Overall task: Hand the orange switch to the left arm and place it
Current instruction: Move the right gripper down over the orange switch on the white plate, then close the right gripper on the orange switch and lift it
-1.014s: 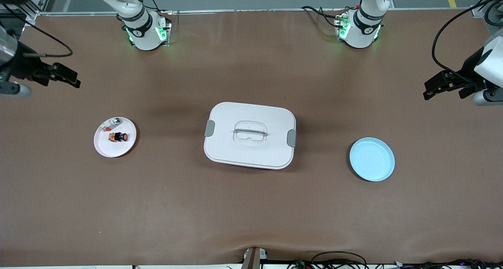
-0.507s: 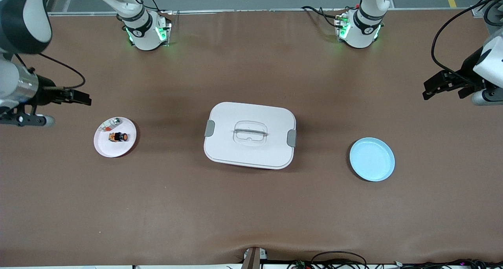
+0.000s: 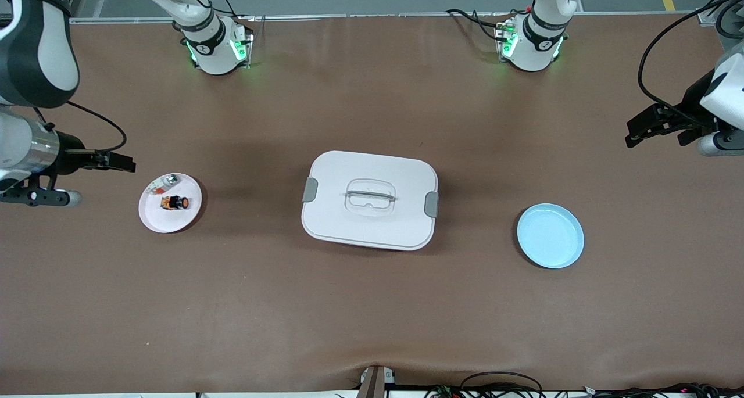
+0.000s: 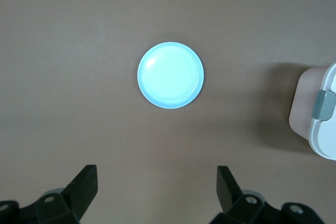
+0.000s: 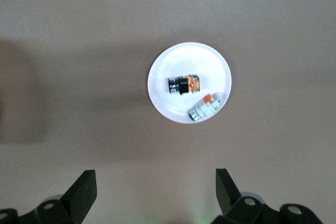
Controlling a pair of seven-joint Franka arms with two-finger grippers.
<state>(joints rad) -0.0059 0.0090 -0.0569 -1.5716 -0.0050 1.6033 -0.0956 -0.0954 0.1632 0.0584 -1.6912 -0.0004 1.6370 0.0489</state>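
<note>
Plates sit nearest: blue plate (image 3: 550, 236) toward the left arm's edge, pink plate (image 3: 170, 203) holding the switch (image 3: 175, 202) toward the right arm's. Box (image 3: 369, 200) mid-table. Right gripper (image 3: 119, 164) hovers beside the pink plate, jaws spread; left gripper (image 3: 639, 132) waits wide open. Risk: grabbing the clear item (image 3: 162, 182) touching-close.

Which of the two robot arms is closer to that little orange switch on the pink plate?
The right. Its gripper hangs open just beside the plate holding the orange switch; the left gripper, also open, waits at the table's other end.
</note>
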